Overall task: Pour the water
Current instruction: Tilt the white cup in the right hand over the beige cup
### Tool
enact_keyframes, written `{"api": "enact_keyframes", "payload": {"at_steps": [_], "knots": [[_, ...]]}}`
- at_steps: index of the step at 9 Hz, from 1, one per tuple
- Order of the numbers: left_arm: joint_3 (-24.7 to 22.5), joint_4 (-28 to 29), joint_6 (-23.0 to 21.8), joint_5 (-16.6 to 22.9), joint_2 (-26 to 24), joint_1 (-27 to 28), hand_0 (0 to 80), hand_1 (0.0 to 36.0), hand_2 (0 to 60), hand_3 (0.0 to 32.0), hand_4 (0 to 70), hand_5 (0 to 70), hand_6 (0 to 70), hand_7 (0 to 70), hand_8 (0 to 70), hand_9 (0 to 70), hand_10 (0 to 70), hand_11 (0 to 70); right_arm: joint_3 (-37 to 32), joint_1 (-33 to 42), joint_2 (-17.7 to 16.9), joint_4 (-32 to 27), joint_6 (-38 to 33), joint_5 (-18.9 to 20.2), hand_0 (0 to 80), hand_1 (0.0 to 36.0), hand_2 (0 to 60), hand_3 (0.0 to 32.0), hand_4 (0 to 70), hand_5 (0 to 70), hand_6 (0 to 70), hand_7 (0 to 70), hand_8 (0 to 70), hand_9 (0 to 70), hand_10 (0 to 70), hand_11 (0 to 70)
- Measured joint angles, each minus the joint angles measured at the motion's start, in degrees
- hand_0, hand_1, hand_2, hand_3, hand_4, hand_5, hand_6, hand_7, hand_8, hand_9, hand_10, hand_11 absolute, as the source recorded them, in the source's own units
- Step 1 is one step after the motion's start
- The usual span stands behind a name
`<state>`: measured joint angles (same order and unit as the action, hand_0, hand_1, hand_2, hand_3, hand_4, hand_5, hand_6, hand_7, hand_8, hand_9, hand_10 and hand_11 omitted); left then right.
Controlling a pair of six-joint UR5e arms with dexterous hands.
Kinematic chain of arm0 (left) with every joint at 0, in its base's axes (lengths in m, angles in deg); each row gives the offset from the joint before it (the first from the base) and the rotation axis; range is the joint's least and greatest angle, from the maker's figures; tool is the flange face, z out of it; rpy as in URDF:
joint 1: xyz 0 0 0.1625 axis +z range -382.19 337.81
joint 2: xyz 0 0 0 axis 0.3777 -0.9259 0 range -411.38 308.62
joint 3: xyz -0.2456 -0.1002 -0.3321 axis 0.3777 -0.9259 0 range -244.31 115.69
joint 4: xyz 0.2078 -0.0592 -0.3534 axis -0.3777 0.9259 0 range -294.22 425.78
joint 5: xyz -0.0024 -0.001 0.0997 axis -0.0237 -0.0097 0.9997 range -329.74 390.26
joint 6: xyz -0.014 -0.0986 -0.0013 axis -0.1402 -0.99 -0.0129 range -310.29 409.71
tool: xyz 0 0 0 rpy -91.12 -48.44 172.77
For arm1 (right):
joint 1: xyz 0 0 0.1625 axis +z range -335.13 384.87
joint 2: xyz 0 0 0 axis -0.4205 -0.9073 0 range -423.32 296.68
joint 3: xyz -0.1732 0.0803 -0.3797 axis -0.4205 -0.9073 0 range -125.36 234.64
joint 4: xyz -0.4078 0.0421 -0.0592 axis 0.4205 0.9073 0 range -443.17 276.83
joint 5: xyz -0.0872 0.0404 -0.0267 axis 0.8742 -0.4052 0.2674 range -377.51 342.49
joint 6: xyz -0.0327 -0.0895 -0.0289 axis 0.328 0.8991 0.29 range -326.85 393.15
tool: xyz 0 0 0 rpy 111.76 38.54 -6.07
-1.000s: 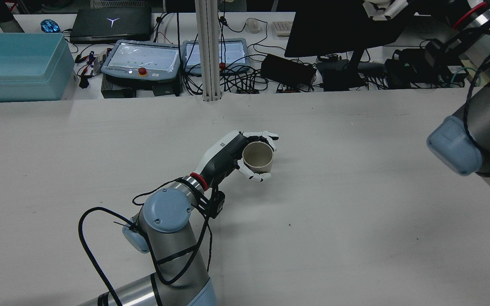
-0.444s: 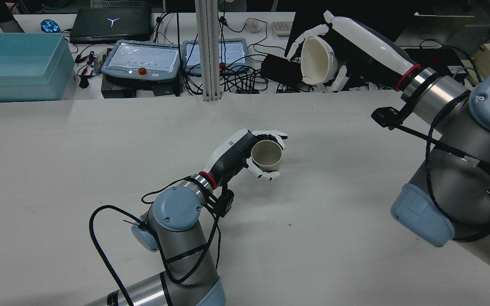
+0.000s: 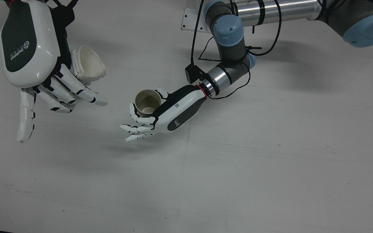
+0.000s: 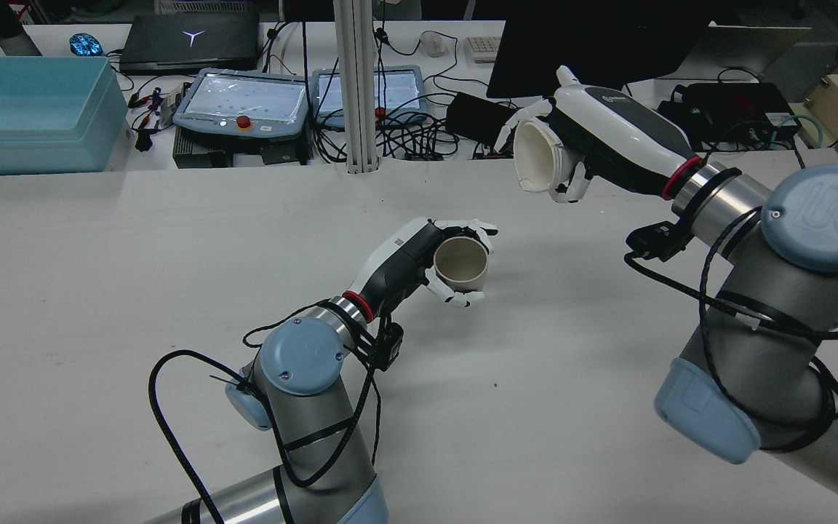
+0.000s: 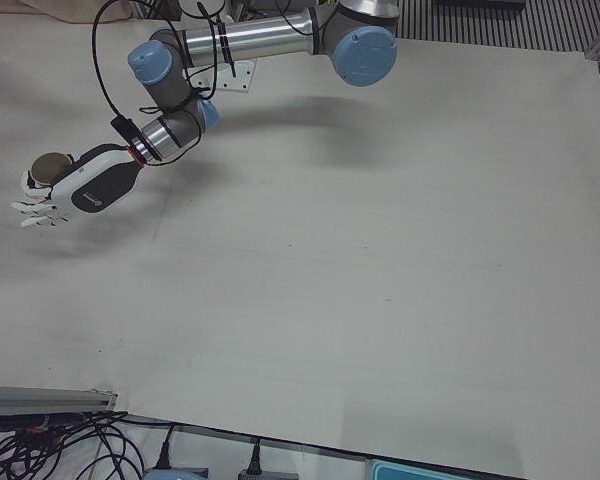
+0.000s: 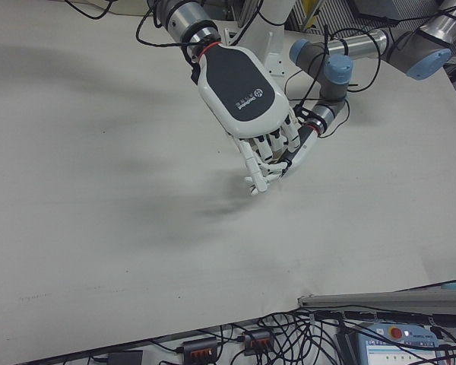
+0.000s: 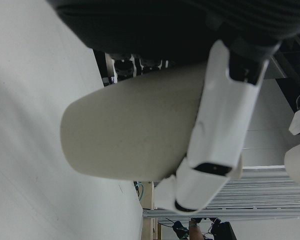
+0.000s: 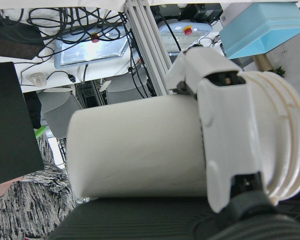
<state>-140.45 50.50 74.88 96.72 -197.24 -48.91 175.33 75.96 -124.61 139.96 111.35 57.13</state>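
My left hand [image 4: 412,258] is shut on a beige cup [image 4: 460,263], held upright just above the middle of the table, mouth up; the front view shows the cup [image 3: 147,102] between the thumb and fingers of that hand [image 3: 173,113]. My right hand [image 4: 608,138] is shut on a ribbed white cup [image 4: 537,156], tipped on its side with its mouth toward the beige cup, higher up and to the right of it. In the front view the right hand [image 3: 31,55] and white cup [image 3: 87,63] are left of the beige cup. No water is visible.
Beyond the table's far edge stand a blue bin [image 4: 30,113], two teach pendants [image 4: 244,102], a white post [image 4: 357,87], a dark monitor [image 4: 586,36] and tangled cables. The right arm's elbow [image 4: 790,291] rises over the table's right side.
The right arm has swung in from the right, bringing the white cup down and toward the beige cup. The left hand has shifted slightly right with its cup.
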Motion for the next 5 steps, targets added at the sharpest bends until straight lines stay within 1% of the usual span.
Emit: {"api": "enact_keyframes", "payload": {"at_steps": [2,3,5], "knots": [[-0.3,-0.3,0.0,0.0,-0.4,0.1,80.0,36.0,60.0,0.0,70.0,70.0,24.8,21.4,12.9,7.7,8.9,16.1,-0.2,-3.3,-1.5,0.3,2.6,-2.7,80.0,36.0,60.0,0.0,32.5,24.4,57.8,60.4,40.7,51.6,0.0,0.0],[-0.2,-0.5,0.0,0.0,-1.1,0.1,80.0,36.0,60.0,0.0,70.0,70.0,25.0,21.7,13.0,7.8,8.9,16.2,-0.5,-4.6,-1.8,0.3,3.2,-3.7,80.0,36.0,60.0,0.0,31.2,24.4,57.2,59.4,40.5,51.2,0.0,0.0],[-0.1,-0.8,0.0,0.0,-2.0,0.2,80.0,36.0,60.0,0.0,70.0,70.0,25.3,21.8,13.1,7.9,9.1,16.4,-0.8,-6.3,-1.9,0.3,3.5,-4.9,80.0,36.0,60.0,0.0,31.5,24.3,57.1,59.1,40.5,51.2,0.0,0.0]]}}
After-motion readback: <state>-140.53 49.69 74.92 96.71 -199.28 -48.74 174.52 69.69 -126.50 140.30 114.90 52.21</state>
